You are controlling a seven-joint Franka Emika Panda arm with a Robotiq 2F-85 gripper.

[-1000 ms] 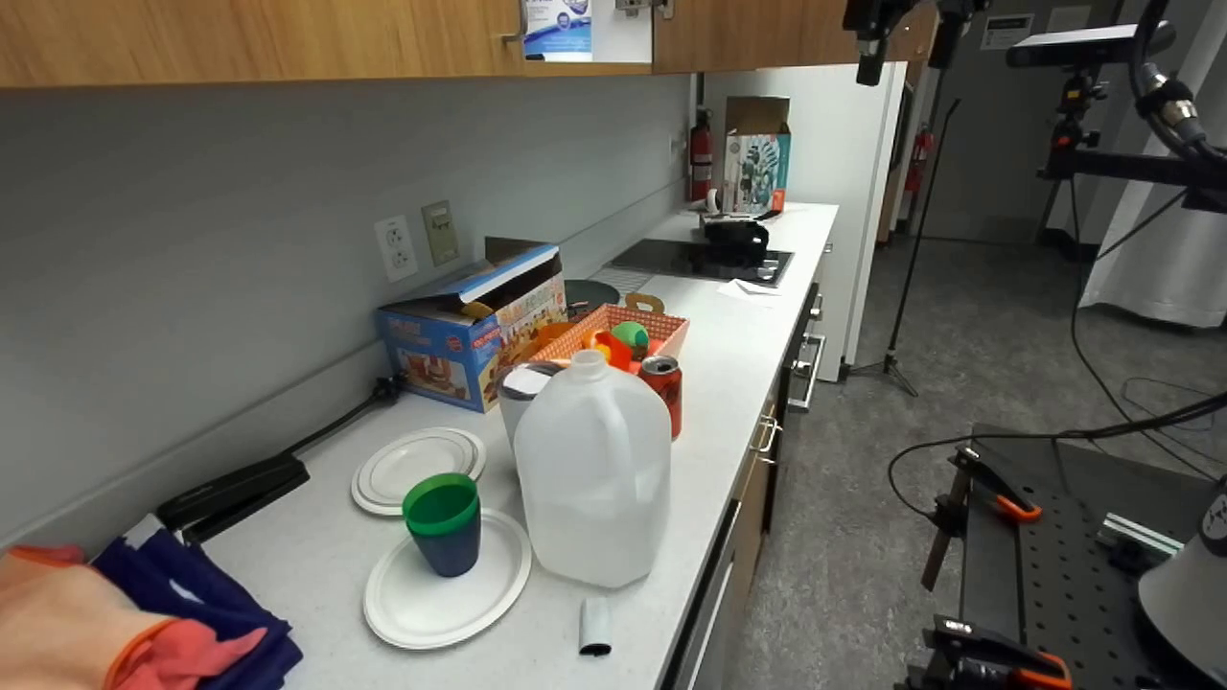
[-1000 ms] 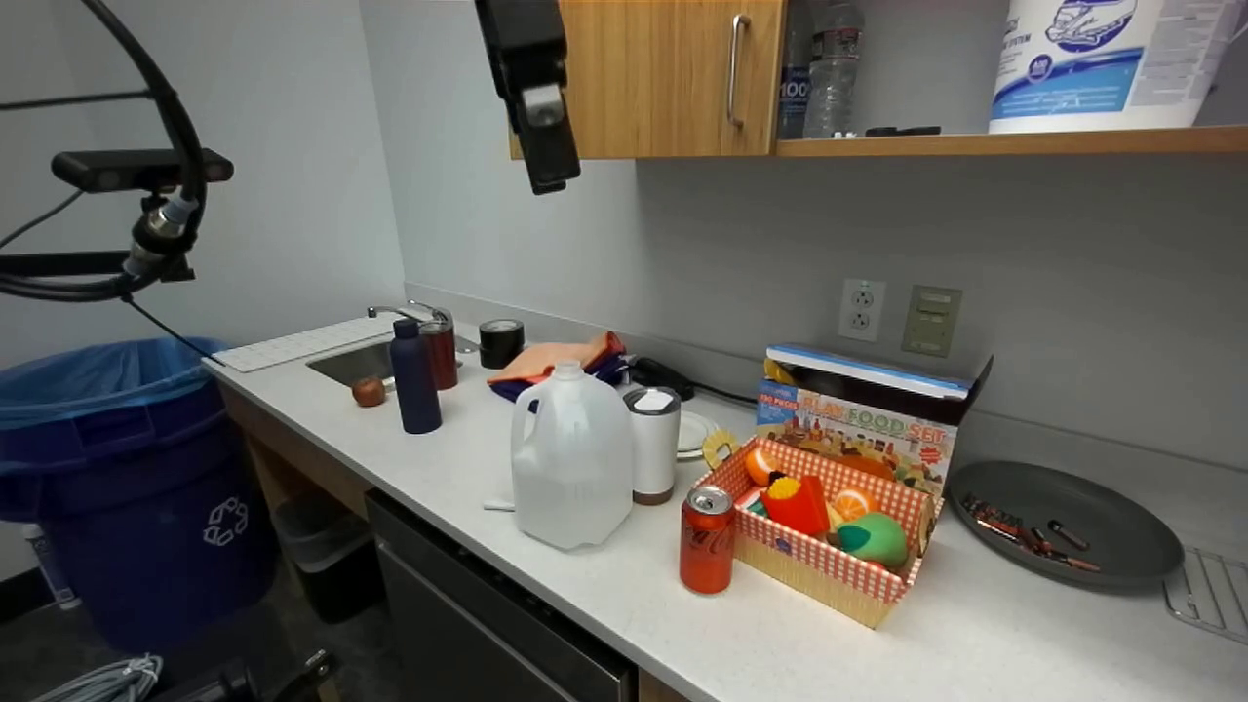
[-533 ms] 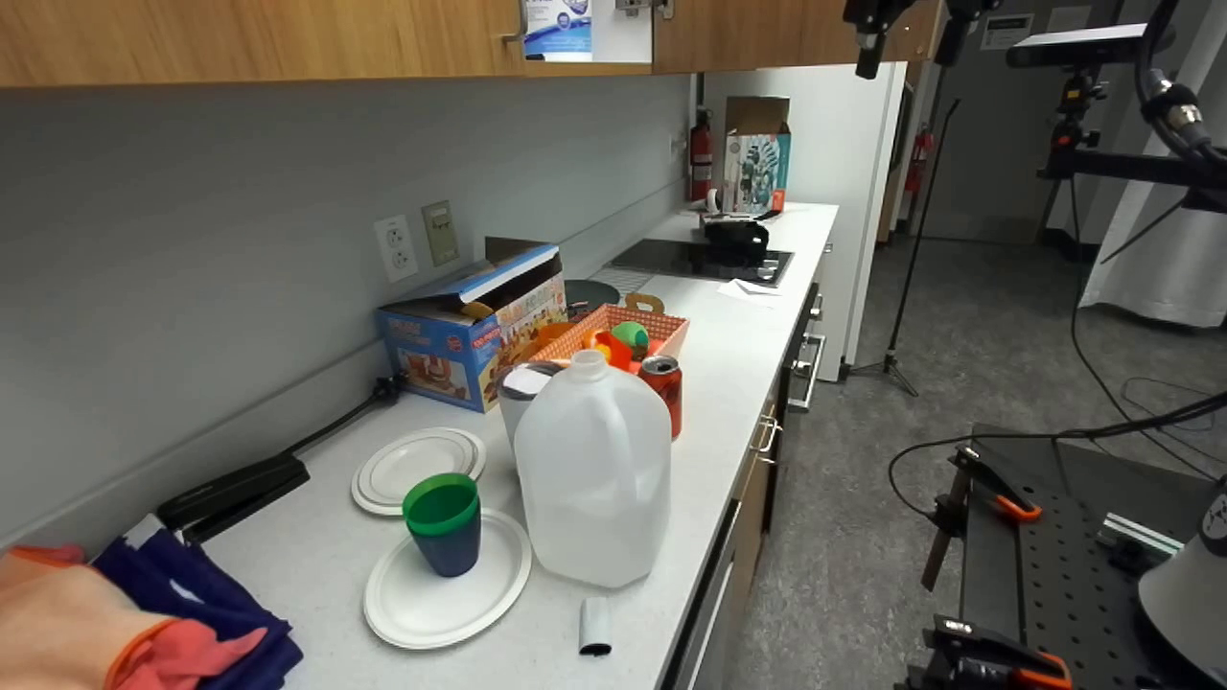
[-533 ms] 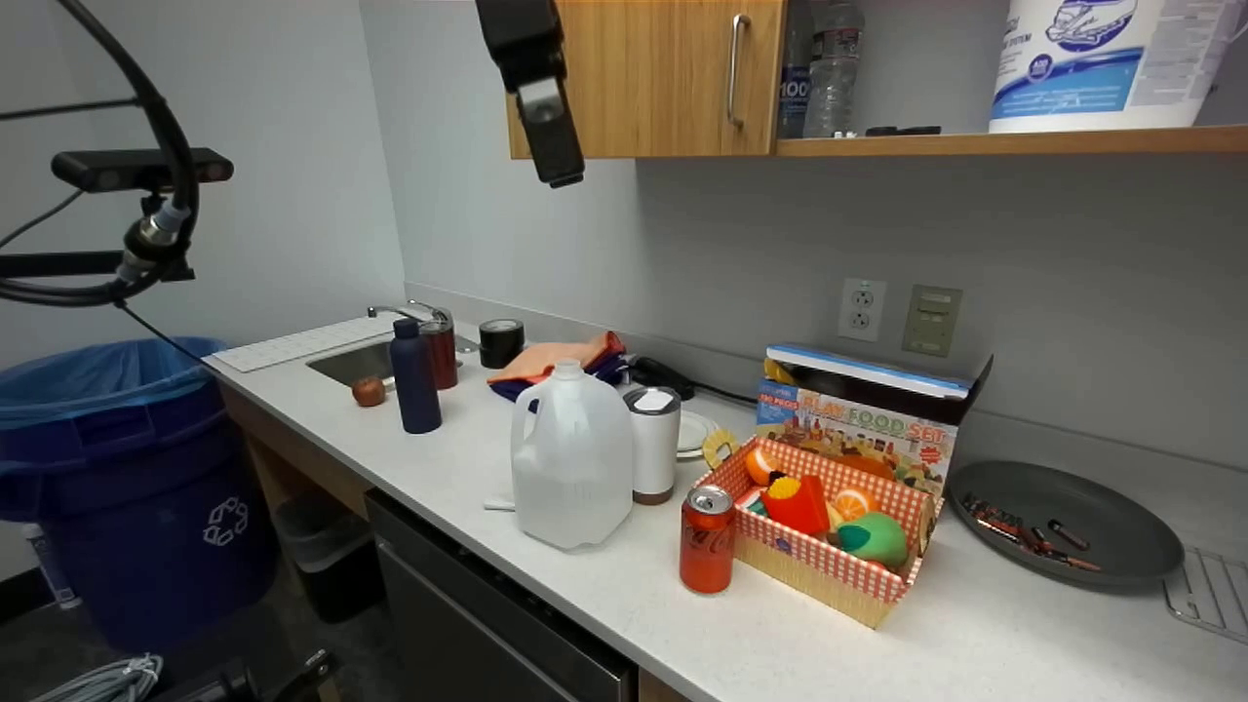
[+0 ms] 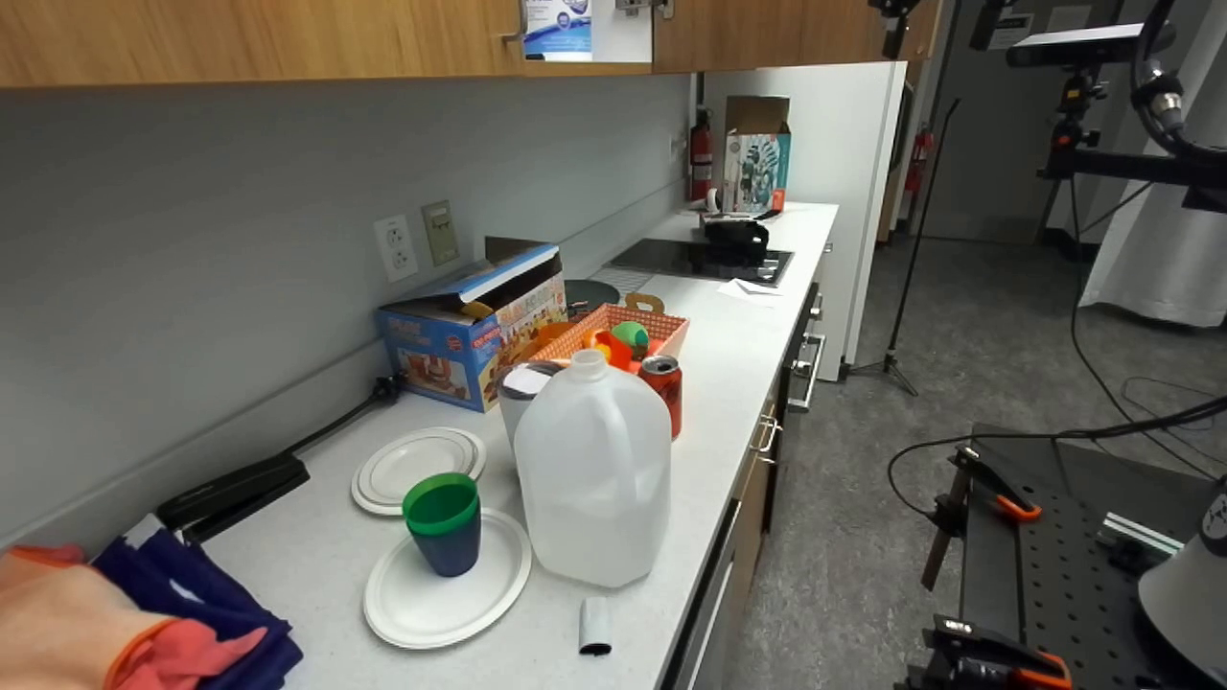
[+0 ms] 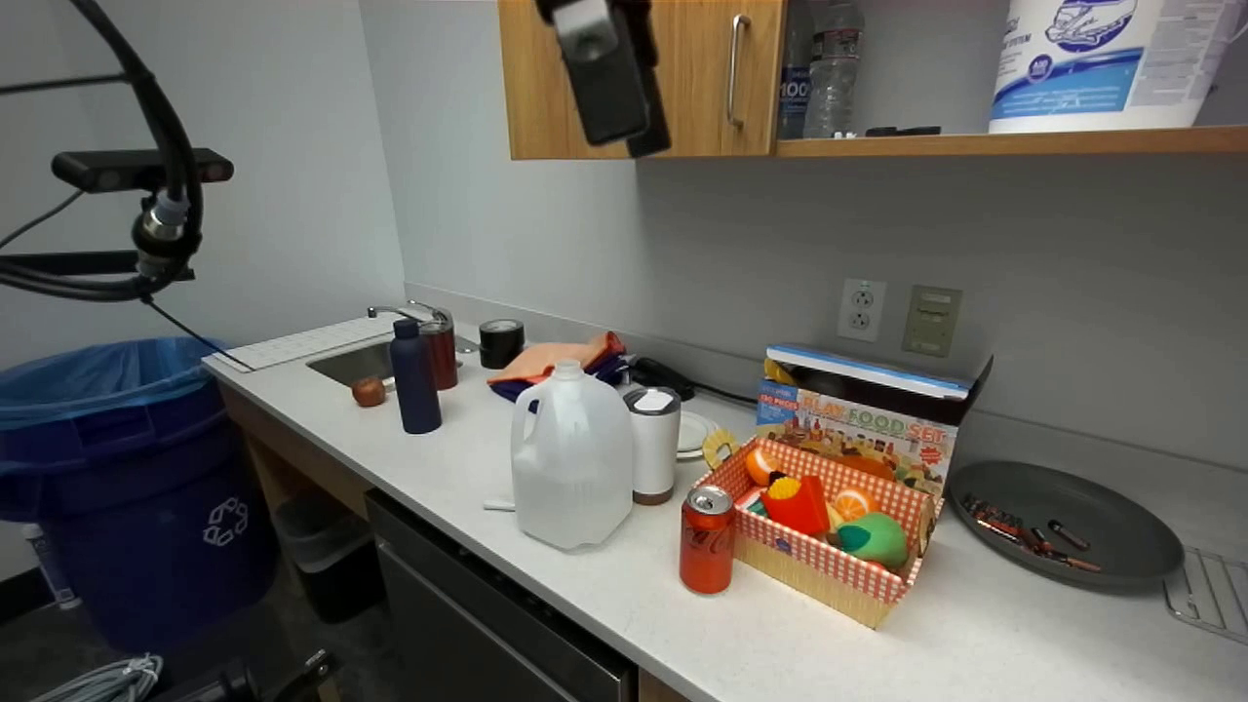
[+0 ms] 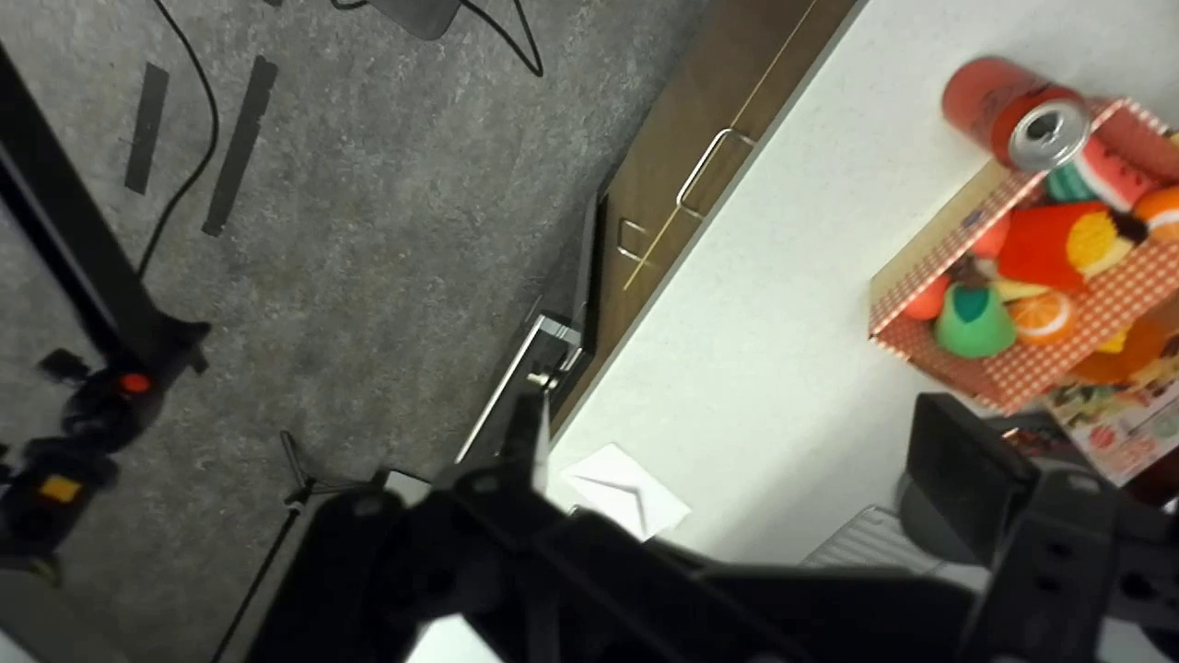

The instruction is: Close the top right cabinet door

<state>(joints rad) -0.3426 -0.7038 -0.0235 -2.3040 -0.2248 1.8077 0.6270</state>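
Right-hand upper cabinet door [image 5: 729,36] stood open, hinge [image 5: 635,5] showing; bottles [image 6: 834,73] and a large bucket [image 6: 1107,68] were exposed on the shelf [image 6: 975,146]. Neighbouring door [image 6: 673,78], with bar handle [image 6: 733,70], was closed. Gripper [image 7: 741,437] hung up at cabinet height, fingers [image 7: 963,470] spread wide, holding nothing. In an exterior view it overlapped the neighbouring door; could not tell how near. On the counter [image 6: 624,595] below: an upright plastic jug [image 6: 572,468], a red can [image 6: 707,541] just beside a checked basket [image 6: 809,575] of toy food [image 6: 799,502].
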